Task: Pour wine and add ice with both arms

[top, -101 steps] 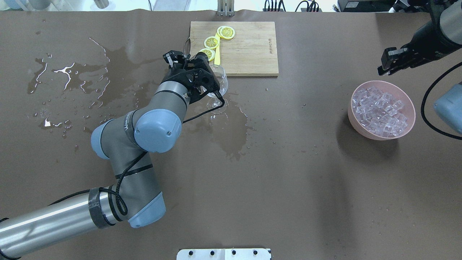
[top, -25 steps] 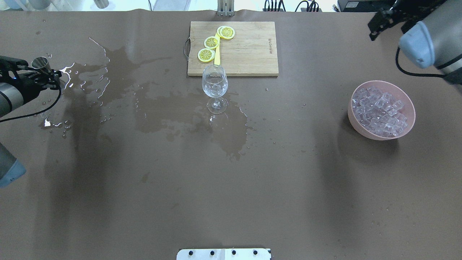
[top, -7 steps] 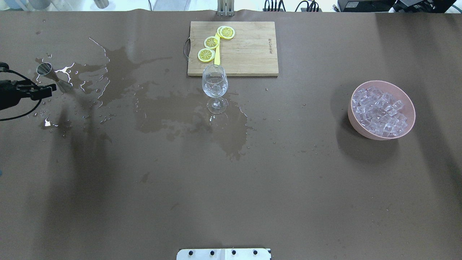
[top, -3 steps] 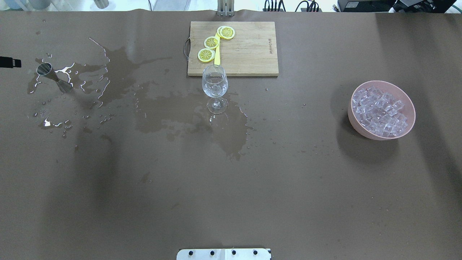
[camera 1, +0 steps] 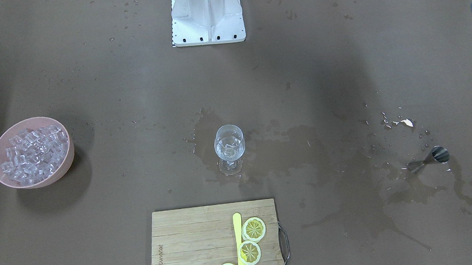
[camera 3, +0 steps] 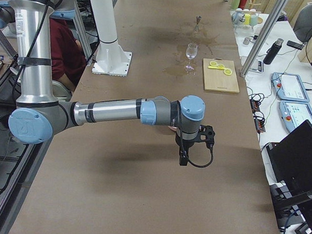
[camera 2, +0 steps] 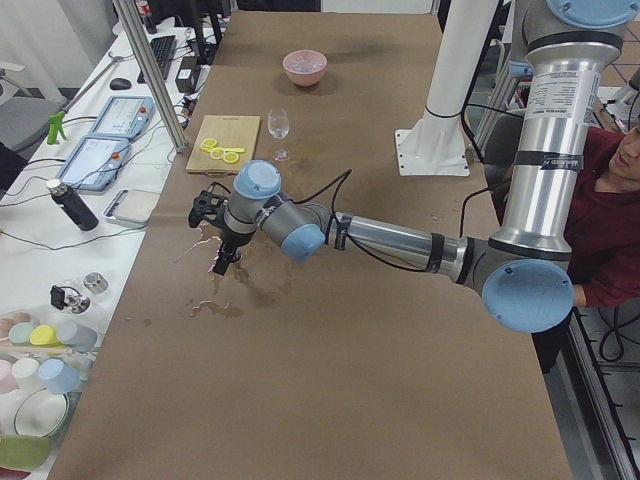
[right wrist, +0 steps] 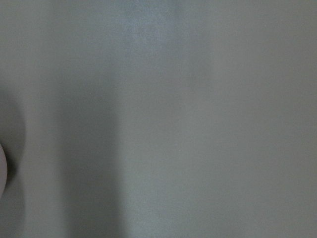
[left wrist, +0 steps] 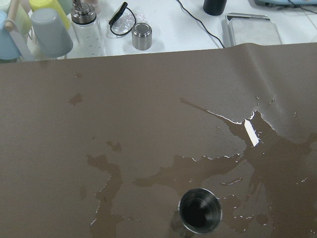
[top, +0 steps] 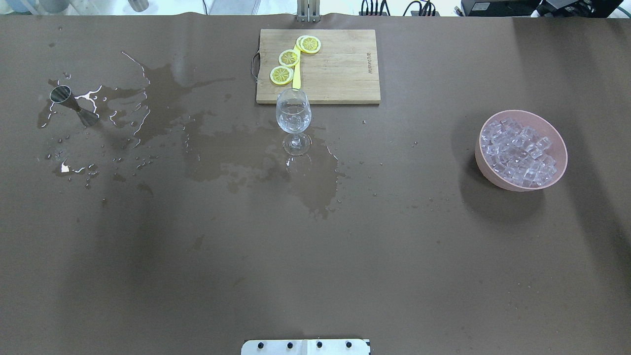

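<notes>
Centrally on bench [top: 394, 246]: glass [top: 294, 111], upright, near board [top: 340, 69], holding wine [top: 294, 123] and a few cubes. Ice [top: 522, 148] heaped in pink bowl [top: 485, 170], well apart. Jigger [top: 74, 105] in spill [top: 162, 93]. Left fingers [camera 2: 220, 266], right fingers [camera 3: 183, 160]: both above bench, left ones open, opening of right ones impossible to tell.

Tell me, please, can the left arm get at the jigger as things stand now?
Probably yes. The jigger stands alone in the open, and the left pincer hangs close by it. The left wrist view looks down on the jigger's mouth with nothing in between.
</notes>
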### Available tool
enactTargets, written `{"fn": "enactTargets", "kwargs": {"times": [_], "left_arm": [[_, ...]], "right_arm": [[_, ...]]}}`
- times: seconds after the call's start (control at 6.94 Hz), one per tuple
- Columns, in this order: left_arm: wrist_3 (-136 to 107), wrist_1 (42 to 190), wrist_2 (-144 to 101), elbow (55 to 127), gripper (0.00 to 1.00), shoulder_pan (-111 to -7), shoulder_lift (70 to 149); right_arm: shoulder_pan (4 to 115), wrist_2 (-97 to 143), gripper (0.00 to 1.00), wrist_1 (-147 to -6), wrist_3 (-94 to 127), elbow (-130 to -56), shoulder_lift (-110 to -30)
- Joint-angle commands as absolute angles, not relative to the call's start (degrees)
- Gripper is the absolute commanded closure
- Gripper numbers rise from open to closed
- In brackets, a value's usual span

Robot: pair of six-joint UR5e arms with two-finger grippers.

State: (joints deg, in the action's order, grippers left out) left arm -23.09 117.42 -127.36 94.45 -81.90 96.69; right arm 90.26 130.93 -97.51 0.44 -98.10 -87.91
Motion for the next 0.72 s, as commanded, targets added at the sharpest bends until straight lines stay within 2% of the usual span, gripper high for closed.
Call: {"fn": "enactTargets", "kwargs": {"times": [0.0,0.58], "left_arm": [[-8.7,106.8,-130.2,91.7,0.02,-89.0,98.9],[0.6,104.4,-134.2,85.1,0.02,-95.5,99.4]], "right_arm": [[90.3,131.0,0.0,-98.2,0.4,-99.0,-88.1],[90.3,131.0,0.0,-98.3,0.4,-99.3,-88.2]]}}
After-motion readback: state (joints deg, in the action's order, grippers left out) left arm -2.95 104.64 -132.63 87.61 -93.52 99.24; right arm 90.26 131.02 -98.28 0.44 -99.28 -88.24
